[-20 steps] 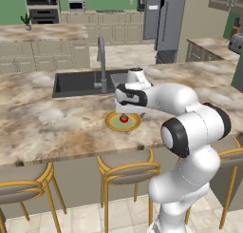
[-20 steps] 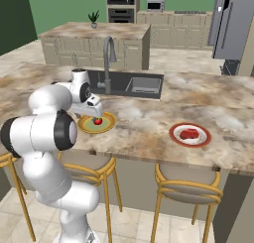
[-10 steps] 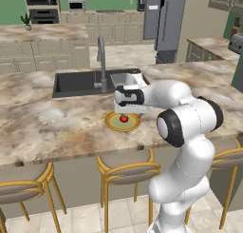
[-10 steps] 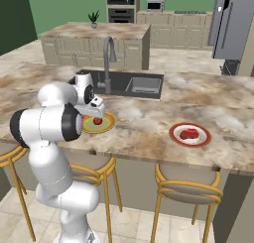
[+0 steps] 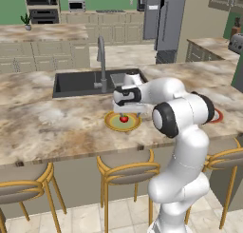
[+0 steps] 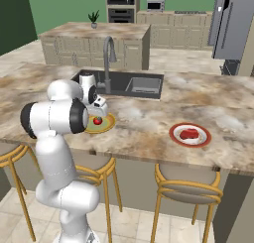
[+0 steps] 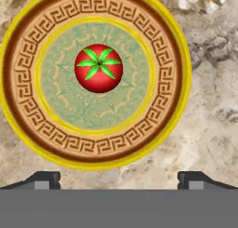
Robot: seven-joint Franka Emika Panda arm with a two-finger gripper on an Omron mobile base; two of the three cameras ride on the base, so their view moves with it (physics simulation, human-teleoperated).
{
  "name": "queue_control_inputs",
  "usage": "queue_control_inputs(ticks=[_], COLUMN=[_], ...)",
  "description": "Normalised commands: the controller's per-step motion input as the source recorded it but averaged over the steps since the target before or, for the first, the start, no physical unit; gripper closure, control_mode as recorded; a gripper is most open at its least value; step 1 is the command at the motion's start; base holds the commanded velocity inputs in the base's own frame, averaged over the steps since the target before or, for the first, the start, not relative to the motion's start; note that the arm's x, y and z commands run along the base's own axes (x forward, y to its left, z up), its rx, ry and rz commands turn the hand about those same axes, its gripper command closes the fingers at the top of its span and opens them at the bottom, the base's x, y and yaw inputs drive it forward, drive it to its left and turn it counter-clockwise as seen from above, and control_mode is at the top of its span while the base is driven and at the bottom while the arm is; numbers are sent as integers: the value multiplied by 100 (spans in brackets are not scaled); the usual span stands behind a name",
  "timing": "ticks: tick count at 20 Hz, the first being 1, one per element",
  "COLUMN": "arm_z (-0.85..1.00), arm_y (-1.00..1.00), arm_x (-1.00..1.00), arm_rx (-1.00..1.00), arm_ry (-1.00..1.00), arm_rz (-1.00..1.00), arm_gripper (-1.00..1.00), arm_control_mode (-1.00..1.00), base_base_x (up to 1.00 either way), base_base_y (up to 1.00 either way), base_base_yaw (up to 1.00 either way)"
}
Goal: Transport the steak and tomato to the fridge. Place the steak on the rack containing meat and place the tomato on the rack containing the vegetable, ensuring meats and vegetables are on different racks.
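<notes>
**Operator:** Lining up on the tomato (image 7: 98, 68) is the job right now, as I read it. In the hand view it sits upper left of centre, on the patterned plate (image 7: 162, 124), while my two fingertips (image 7: 44, 179) show at the bottom edge, left and right. So I judge the hand needs to shift toward the upper left of that frame until the tomato lies midway between the tips, then go straight down.

**Observer:** And the gripper itself?

**Operator:** The gripper (image 5: 127, 114) hangs just above the plate, centre of the left base view. Its jaws stand fully apart, holding nothing and touching nothing that I can see.

**Observer:** Anything to watch?

**Operator:** The tomato is round and smooth, so I expect it to roll if one finger arrives first. I'd close on its widest part, evenly.

**Observer:** The steak?

**Operator:** The steak (image 6: 188, 134) lies on its red plate (image 6: 202, 140), right of centre in the right base view, well apart from the arm. The fridge (image 6: 232, 21) stands upper right, across the kitchen.
</notes>
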Motion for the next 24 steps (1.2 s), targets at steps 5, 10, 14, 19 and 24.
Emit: queue_control_inputs(ticks=[5,10,14,19,24], arm_z=[-29,-23,-21,-23,-24], arm_y=[0,0,2,5,5], arm_x=[35,29,31,37,40], arm_rx=[0,0,0,0,0], arm_ry=[7,4,5,8,10], arm_rz=[0,0,0,0,0], arm_gripper=[-100,-100,-100,-100,-100], arm_control_mode=[-100,-100,-100,-100,-100], base_base_x=[0,0,0,0,0], base_base_y=[0,0,0,0,0], base_base_yaw=[0,0,0,0,0])
